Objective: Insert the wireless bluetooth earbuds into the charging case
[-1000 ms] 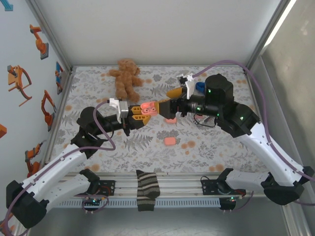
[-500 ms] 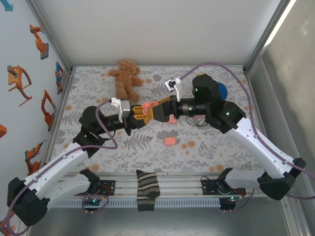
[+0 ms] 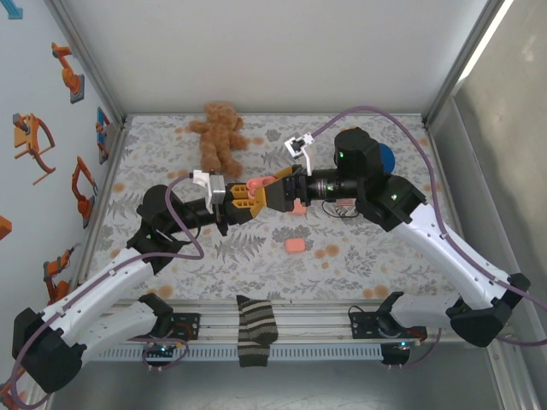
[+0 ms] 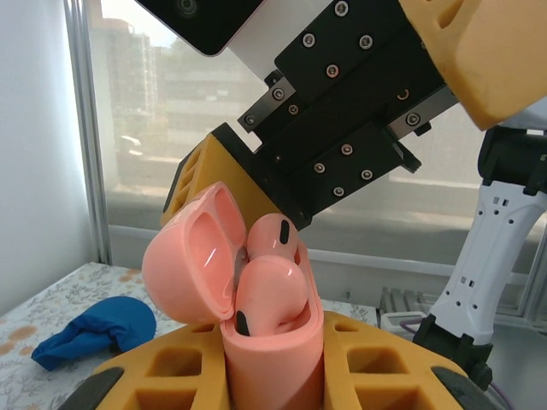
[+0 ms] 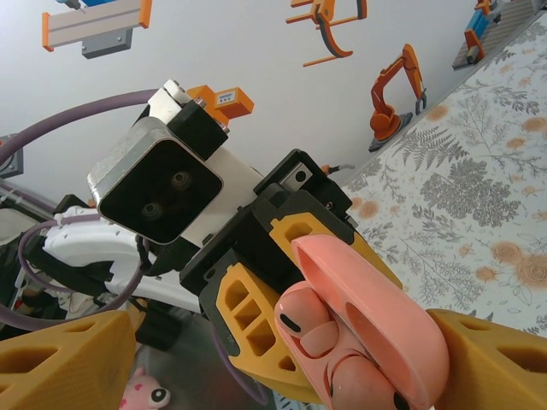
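- The left claw (image 3: 242, 196) was pinched on the lower body of the charging case (image 4: 273, 367). It held the case upright in the air, above the middle of the surface (image 3: 367, 265).
- The lid (image 4: 184, 256) stood open, tipped to the left in the left wrist view.
- Two earbuds (image 4: 272, 290) sat in the mouth of the case, one behind the other. Both stood proud of the rim. In my judgement they were entered but not yet pressed home.
- The right claw (image 3: 277, 190) was spread, with one finger on each side of the case. One finger (image 4: 201, 166) stood just behind the open lid; contact with the lid could not be confirmed.
- A further small pink item (image 3: 295, 245) lay on the surface nearer the arm bases, apart from both claws. It was too small to identify.
- Assessment: insertion appeared largely done. Outstanding were the full seating of both earbuds and, probably, closing the lid.
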`<control>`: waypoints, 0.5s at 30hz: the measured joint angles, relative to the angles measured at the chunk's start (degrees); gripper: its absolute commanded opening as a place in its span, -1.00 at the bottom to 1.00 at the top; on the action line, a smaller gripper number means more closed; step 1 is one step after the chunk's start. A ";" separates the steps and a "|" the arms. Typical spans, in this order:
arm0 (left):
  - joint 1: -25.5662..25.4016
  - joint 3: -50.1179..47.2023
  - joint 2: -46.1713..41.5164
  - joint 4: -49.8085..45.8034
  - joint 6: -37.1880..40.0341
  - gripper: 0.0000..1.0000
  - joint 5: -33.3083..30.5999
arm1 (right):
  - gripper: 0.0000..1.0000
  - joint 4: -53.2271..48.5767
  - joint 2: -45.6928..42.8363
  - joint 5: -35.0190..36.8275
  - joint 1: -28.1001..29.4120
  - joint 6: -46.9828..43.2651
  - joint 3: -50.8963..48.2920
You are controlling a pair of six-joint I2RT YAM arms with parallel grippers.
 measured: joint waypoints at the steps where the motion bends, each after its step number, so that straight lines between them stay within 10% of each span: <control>1: 0.00 -0.11 0.00 0.11 0.00 -0.90 0.00 | 0.68 0.00 0.00 0.00 0.00 -0.09 0.00; 15: -0.04 -0.68 0.66 0.28 -0.22 -0.91 -0.09 | 0.69 -0.44 -3.89 1.11 0.00 -3.48 0.00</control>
